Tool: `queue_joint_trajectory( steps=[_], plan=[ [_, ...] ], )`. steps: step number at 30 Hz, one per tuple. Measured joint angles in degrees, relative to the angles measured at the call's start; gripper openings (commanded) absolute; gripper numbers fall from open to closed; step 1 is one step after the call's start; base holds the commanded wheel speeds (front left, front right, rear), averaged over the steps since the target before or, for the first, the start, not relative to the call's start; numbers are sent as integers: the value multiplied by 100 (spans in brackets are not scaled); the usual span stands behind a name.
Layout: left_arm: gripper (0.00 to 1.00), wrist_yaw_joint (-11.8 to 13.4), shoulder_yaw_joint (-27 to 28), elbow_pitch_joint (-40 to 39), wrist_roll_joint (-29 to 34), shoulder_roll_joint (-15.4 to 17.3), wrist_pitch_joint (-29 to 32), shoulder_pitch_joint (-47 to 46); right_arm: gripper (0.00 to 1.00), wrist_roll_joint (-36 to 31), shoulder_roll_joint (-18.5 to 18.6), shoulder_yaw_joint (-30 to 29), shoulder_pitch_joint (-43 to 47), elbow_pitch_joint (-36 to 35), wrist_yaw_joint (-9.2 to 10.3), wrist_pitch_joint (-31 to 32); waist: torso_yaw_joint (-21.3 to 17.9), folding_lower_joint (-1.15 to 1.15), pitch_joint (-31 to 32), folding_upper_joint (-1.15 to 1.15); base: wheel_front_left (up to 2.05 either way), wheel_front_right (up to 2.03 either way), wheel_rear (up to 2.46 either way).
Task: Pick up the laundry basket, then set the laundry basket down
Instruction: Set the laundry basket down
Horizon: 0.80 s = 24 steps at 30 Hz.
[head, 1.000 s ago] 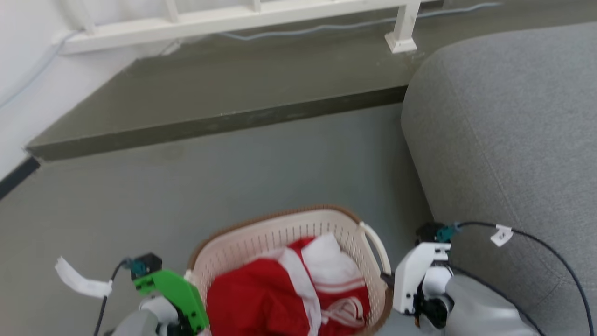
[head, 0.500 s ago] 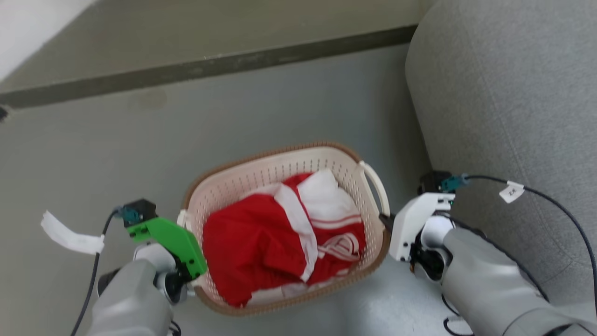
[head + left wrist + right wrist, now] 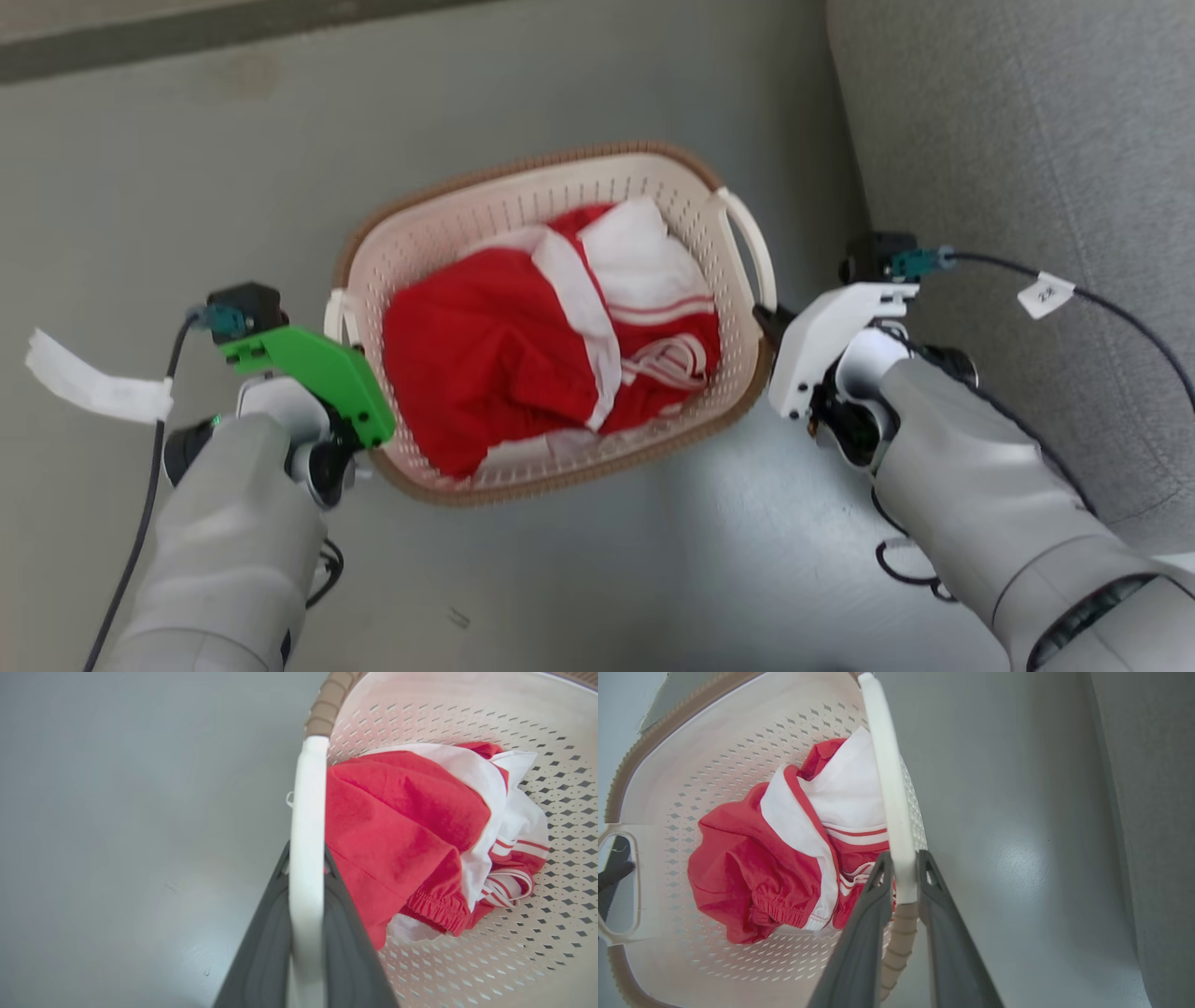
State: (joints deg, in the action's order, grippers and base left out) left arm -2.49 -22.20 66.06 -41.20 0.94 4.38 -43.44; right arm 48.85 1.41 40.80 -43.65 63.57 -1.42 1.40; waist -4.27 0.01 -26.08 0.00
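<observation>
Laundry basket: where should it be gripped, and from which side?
Grip the basket by its two white side handles: left gripper on the left handle, right gripper on the right handle, each from outside its own end. The handles are thin bars standing off the rim, slim enough for two fingers to straddle, as both grippers do here.

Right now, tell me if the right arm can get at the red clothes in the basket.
Probably not yet: the right gripper is shut on the handle of the laundry basket, so it's busy. The red clothes lie uncovered beside it; once it lets go, the way looks free.
</observation>
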Motion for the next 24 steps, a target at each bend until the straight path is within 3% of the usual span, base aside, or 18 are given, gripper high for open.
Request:
queue_joint_trajectory(
  steps=[24],
  plan=[
    [0,7,-12,-185,233,232,-345,-1391,0,-53,3,-68,-1361,-108,160,-542,-33,0,-1797,0,0,0,0]
  ],
)
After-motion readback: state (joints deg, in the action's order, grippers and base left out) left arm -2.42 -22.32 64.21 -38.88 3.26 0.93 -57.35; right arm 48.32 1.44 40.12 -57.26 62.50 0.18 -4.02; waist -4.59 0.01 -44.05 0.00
